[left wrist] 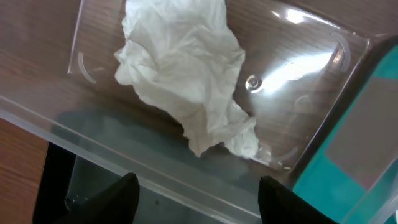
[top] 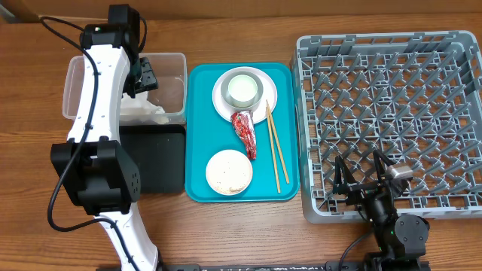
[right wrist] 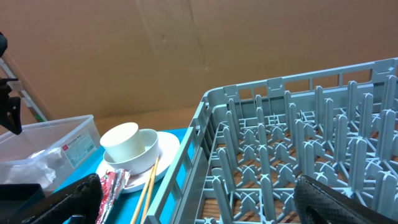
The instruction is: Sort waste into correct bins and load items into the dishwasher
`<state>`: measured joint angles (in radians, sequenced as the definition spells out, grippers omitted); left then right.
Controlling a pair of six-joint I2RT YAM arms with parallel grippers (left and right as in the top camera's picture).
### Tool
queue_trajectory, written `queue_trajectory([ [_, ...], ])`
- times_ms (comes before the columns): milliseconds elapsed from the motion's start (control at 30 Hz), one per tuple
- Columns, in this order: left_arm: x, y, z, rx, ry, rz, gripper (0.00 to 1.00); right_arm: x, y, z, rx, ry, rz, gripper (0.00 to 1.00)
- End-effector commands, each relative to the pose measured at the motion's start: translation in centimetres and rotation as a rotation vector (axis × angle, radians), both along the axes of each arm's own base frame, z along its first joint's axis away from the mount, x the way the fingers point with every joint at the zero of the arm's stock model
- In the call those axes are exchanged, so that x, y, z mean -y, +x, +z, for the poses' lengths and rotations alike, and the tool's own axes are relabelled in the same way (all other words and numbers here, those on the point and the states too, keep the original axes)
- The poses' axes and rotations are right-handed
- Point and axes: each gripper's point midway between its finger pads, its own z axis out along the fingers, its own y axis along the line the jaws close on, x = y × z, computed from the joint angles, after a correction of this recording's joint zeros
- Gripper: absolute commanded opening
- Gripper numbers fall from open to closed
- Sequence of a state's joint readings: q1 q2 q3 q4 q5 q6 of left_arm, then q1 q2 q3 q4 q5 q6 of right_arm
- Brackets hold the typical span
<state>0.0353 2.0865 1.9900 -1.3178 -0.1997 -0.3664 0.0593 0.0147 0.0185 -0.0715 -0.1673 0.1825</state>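
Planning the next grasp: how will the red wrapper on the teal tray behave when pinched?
The red wrapper looks thin and crinkled, so it will probably crush rather than hold shape. It seems very light; a push may just slide it along the teal tray. Its shiny film could slip.

In the overhead view, the serving tray at centre frame is teal. On it are a white plate, a white bowl, pale wooden chopsticks and a glossy red crinkled wrapper. At right the dish rack is grey with a lattice pattern; at left are a clear tub, crumpled white tissue and a plain black tray, all on a brown wood-grain table.
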Motion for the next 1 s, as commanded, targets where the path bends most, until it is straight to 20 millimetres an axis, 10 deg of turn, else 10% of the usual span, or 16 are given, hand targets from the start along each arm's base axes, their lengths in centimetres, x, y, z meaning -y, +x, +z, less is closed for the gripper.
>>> queue_trajectory([
  [0, 1.0, 0.2, 1.5, 0.036, -0.074, 0.009, 0.63, 0.3, 0.0, -0.1, 0.006, 0.0, -0.013, 1.0],
  [400, 12.6, -6.3, 12.0, 0.157, -0.329, -0.238, 0.62, 0.3, 0.0, -0.1, 0.006, 0.0, -0.013, 1.0],
  [967, 28.6, -16.7, 12.1, 0.032, -0.328, -0.526, 0.61, 0.3, 0.0, -0.1, 0.006, 0.0, -0.013, 1.0],
])
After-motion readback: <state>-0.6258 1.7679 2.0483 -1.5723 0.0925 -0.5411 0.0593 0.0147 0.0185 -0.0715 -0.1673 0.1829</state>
